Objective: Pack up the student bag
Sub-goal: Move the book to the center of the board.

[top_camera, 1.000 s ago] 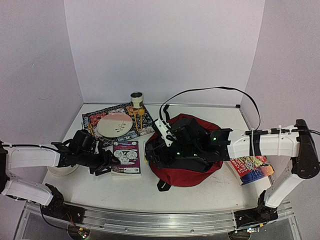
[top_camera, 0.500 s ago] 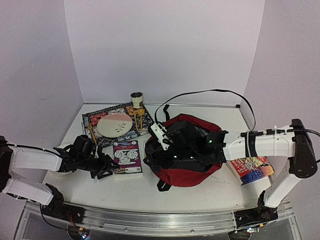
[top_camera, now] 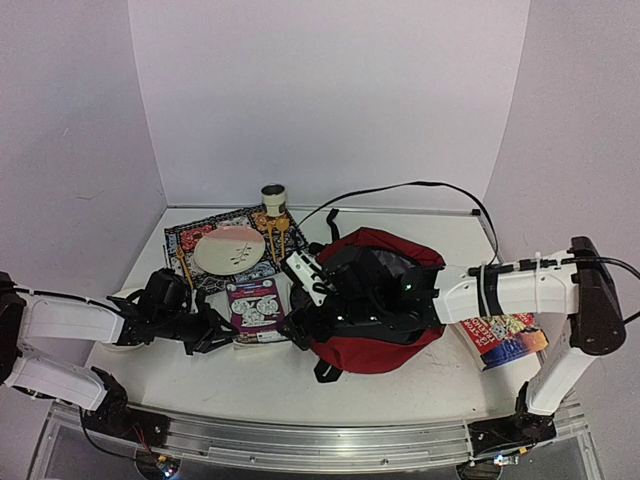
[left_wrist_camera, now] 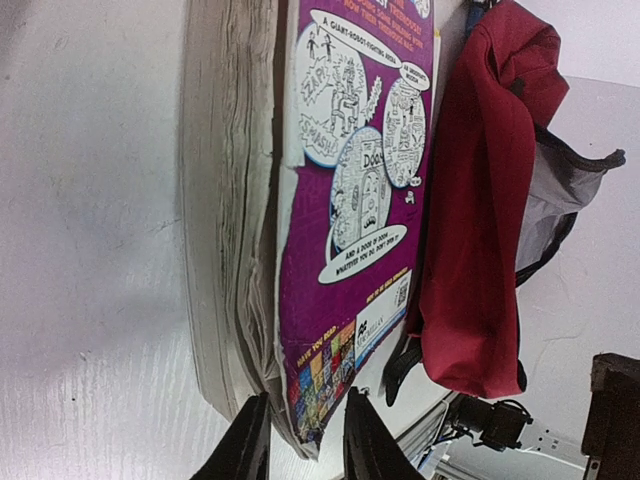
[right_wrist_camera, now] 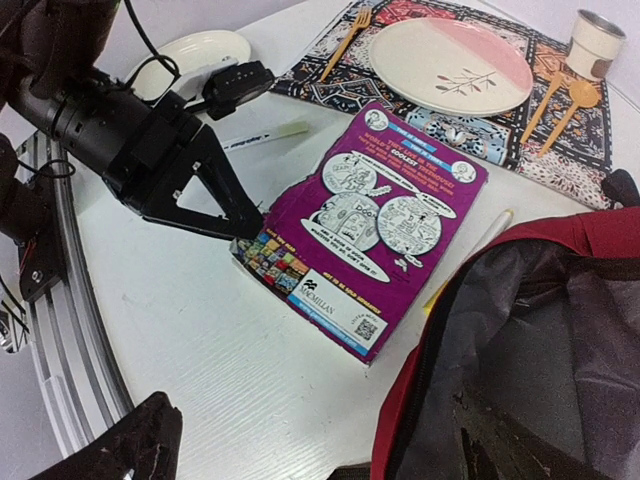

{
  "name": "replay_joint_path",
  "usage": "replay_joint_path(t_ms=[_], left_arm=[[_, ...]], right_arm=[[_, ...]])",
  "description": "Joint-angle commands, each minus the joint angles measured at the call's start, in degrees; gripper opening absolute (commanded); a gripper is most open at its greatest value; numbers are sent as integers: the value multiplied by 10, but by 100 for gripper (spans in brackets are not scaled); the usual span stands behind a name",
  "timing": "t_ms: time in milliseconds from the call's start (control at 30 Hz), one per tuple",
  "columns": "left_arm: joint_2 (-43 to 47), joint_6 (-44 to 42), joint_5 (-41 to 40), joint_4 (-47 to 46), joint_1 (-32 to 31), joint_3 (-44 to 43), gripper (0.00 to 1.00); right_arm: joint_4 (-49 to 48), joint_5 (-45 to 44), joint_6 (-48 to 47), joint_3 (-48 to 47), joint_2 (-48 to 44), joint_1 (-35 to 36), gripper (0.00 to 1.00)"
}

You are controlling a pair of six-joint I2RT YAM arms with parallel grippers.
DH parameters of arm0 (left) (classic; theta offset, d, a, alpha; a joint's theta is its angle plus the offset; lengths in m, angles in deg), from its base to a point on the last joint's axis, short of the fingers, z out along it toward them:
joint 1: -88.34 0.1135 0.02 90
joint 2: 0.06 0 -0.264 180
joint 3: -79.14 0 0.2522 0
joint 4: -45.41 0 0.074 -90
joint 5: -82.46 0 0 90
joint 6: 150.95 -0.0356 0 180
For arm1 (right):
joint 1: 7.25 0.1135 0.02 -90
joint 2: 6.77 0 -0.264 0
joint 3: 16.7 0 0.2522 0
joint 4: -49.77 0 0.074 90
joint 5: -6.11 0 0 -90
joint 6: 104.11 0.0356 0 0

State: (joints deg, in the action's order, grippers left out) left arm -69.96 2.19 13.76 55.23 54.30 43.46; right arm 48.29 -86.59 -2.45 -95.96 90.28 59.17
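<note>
The left jaws pinch a corner of the purple book (right_wrist_camera: 375,235), which lies on the white table (top_camera: 420,385). The right jaws gape wide, holding nothing, above the open red student bag (top_camera: 400,345), just beside the book.

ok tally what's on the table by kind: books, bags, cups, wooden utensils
books: 2 (purple book, red-and-blue book)
student bag: 1
cup: 1
wooden utensils: 3
total: 7
</note>
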Motion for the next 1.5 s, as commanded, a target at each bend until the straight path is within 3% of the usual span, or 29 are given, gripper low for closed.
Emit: replay_joint_path(t_ms=[0, 500, 800, 1300, 1467], left_arm=[[-14, 4, 8, -48, 2, 2, 23], [-56, -1, -2, -60, 1, -3, 16], [-68, 6, 4, -73, -5, -13, 0], [3, 27, 2, -71, -5, -3, 0], [-20, 23, -18, -51, -5, 2, 34]], right_arm=[[-18, 8, -37, -36, 29, 11, 94], [-28, -1, -47, -43, 61, 18, 93], [-36, -5, -51, -49, 73, 18, 93], [-49, 1, -102, -65, 100, 18, 94], [-50, -2, -96, -56, 92, 18, 94]])
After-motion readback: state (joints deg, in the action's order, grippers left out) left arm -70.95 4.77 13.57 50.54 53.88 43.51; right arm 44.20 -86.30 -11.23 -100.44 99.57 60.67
